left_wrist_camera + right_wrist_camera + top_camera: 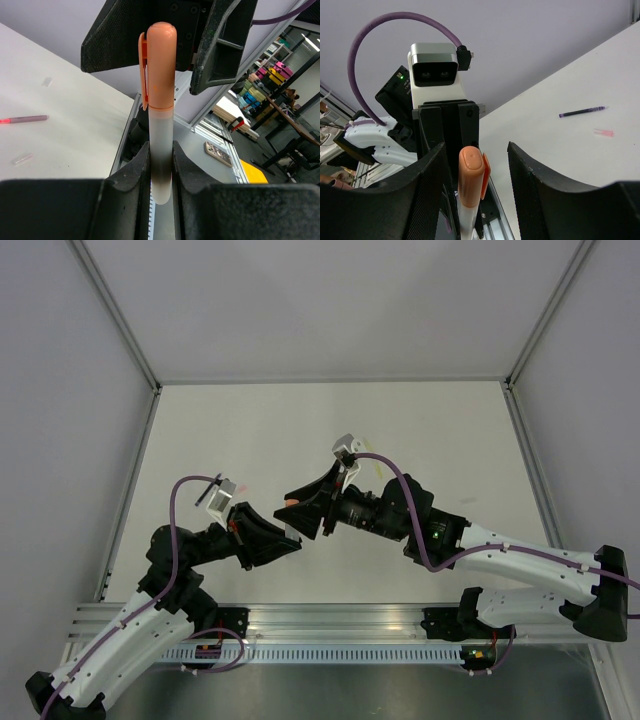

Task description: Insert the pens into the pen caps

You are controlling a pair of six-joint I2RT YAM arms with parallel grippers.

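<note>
left fingers [131, 186] clench the frosted whitish plastic pen [161, 145] with the stubby orange clip cap [161, 65] apparently seated; right fingers [427, 195] straddle it released, so next comes closing them on it.

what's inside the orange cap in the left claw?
A whitish-grey pen, gripped by the left claw, runs up into the orange cap. The cap is opaque, so the pen's tip and how deep it sits are hidden.
</note>
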